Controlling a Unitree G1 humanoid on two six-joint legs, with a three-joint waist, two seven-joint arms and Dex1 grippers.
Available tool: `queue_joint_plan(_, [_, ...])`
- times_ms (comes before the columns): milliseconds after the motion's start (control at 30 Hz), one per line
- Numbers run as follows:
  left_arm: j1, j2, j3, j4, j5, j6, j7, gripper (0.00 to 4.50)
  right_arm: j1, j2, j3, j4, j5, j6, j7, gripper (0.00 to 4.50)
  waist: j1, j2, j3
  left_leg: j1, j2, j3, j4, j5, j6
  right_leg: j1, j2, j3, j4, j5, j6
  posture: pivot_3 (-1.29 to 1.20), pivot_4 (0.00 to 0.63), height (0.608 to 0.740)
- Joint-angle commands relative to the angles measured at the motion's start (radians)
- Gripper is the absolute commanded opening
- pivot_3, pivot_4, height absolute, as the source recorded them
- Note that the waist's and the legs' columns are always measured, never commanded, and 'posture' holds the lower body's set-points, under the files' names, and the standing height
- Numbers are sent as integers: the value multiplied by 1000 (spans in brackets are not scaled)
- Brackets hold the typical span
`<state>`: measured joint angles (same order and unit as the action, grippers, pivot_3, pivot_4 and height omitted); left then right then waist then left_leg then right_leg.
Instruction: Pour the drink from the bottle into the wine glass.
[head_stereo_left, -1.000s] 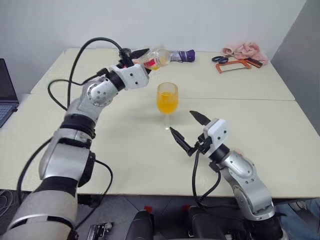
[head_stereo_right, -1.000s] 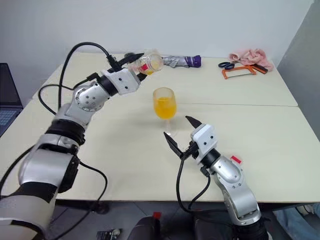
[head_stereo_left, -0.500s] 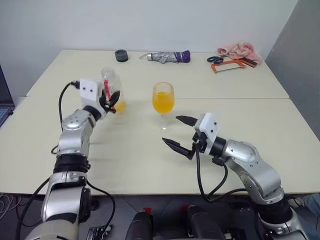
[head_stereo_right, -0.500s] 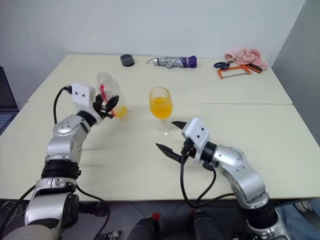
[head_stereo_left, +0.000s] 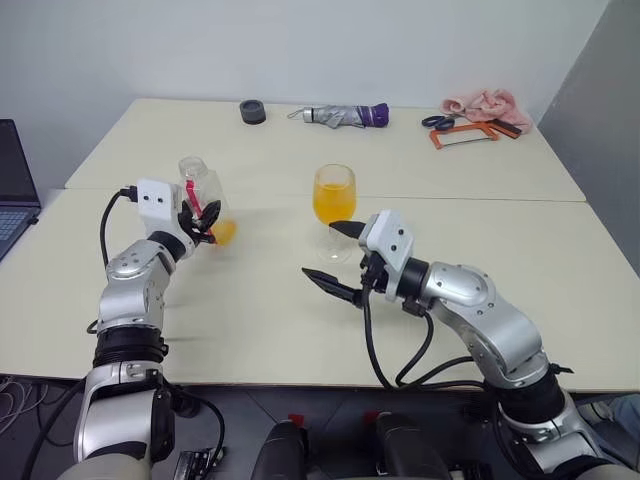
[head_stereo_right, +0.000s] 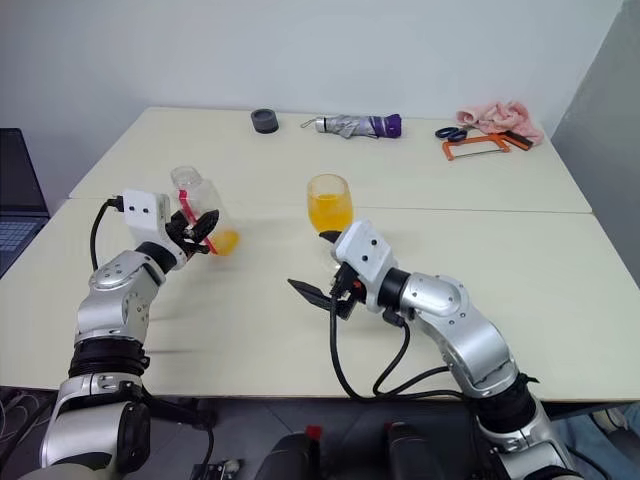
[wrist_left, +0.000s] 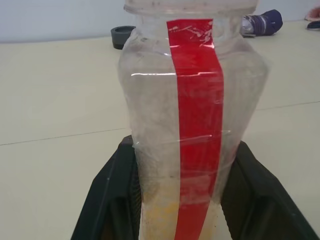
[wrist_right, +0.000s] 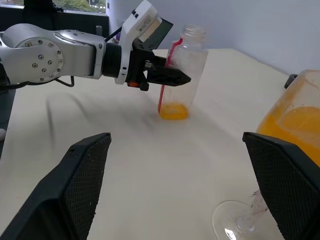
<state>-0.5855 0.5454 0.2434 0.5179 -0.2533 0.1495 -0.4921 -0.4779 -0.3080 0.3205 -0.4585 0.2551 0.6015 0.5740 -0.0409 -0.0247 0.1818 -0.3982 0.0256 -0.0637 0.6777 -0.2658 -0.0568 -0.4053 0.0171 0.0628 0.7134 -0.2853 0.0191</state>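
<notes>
Since the earlier frames, the left hand (head_stereo_right: 200, 232) has brought the small clear plastic bottle with its red label strip (head_stereo_right: 198, 205) down from above the clear stemmed wine glass (head_stereo_right: 329, 203) to stand upright on the cream surface (head_stereo_right: 250, 300), well left of the glass. Its fingers flank the bottle; whether they grip cannot be told. Risk: withdrawal may tip the nearly empty bottle. The right hand (head_stereo_right: 315, 265), wide open and empty, sits just beside the full glass and could knock it.
</notes>
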Motion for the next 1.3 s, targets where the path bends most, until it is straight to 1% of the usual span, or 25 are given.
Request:
queue_joint_plan(33, [10,8,22,3,-4,-5,6,3323,-18,-1,1,-17,0,-8,12,4500,0,0,0,0,0,0,0,0,0,0,0,0,0,0,0,0,150,740])
queue_joint_plan(133, [21,5,23,-7,-6,-10,6,4307,-17,-5,1,-18,0,-6,18,4500,0,0,0,0,0,0,0,0,0,0,0,0,0,0,0,0,150,740])
queue_joint_plan(167, [25,5,22,-12,-6,-12,6,4473,-17,-5,1,-19,0,-6,19,4500,0,0,0,0,0,0,0,0,0,0,0,0,0,0,0,0,150,740])
queue_joint_plan(300, [47,4,16,-36,3,-21,11,4473,-10,-7,5,-16,-6,-13,24,4500,0,0,0,0,0,0,0,0,0,0,0,0,0,0,0,0,150,740])
queue_joint_plan(433, [92,7,9,-71,23,-44,24,4473,28,-21,17,-14,-16,-33,27,4500,0,0,0,0,0,0,0,0,0,0,0,0,0,0,0,0,150,740])
queue_joint_plan(600, [187,-2,44,-179,-10,-20,46,4473,164,-59,14,6,-60,-145,23,4500,1,0,0,-1,1,0,-1,0,0,0,-1,0,-1,0,0,0,150,740])
queue_joint_plan(700, [271,-30,87,-294,-47,1,87,4473,276,-58,-34,56,-96,-266,-25,4500,2,0,0,0,2,0,-1,0,0,0,-1,1,-2,0,0,0,150,740])
queue_joint_plan(833, [420,-73,103,-488,-39,77,169,4473,421,31,-168,152,-88,-444,-146,4500,6,0,0,0,3,1,-2,0,0,0,-2,3,-2,0,0,0,150,740])
queue_joint_plan(900, [467,-101,112,-555,-60,90,187,4473,453,73,-204,207,-117,-530,-208,4500,6,0,0,1,3,2,-2,0,0,0,-2,4,-2,-1,1,0,150,740])
queue_joint_plan(1000, [508,-141,111,-620,-62,89,219,4473,445,133,-237,292,-166,-621,-298,4500,8,0,0,1,2,3,-2,0,0,0,-1,4,-2,-2,3,0,150,740])
queue_joint_plan(1100, [527,-172,113,-670,-76,102,236,4473,399,181,-272,356,-169,-648,-355,4500,7,0,0,2,2,5,-2,0,0,0,0,5,-2,-2,4,0,150,740])
queue_joint_plan(1200, [547,-189,113,-715,-85,108,240,4473,354,194,-304,397,-156,-646,-375,4500,7,0,0,3,2,7,-2,0,0,0,1,7,-2,-2,4,0,150,740])
queue_joint_plan(1300, [557,-199,114,-730,-80,109,251,4473,336,189,-314,416,-153,-648,-364,4500,8,0,0,3,1,7,-3,0,0,0,1,7,-2,-2,3,0,150,740])
